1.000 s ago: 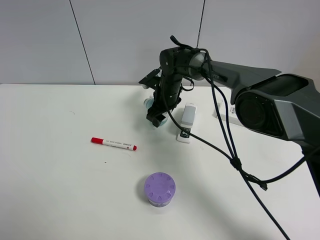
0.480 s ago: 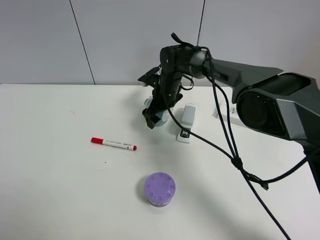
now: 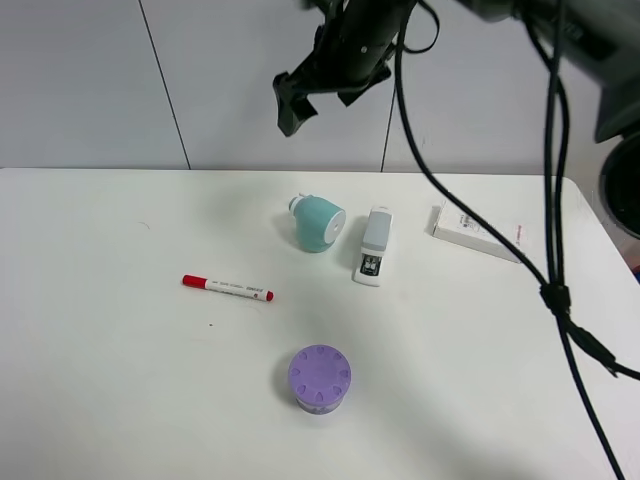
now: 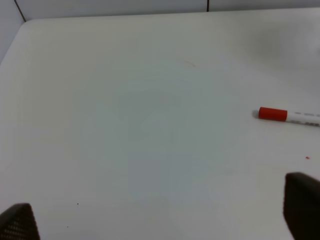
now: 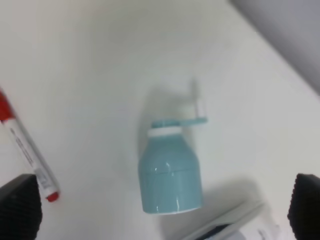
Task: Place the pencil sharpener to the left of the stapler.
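The teal pencil sharpener lies on its side on the white table, just left of the pale grey stapler, with a small gap between them. My right gripper hangs high above them, open and empty. In the right wrist view the pencil sharpener shows far below between the spread fingertips, and the stapler peeks in at the edge. My left gripper is open over bare table and does not appear in the exterior view.
A red-capped marker lies left of the sharpener, and also shows as the marker in the left wrist view. A purple ridged-lid jar stands nearer the front. A white printed box lies at the right.
My right gripper has let go of the pencil sharpener and risen well above the table. The sharpener stays lying beside the stapler.
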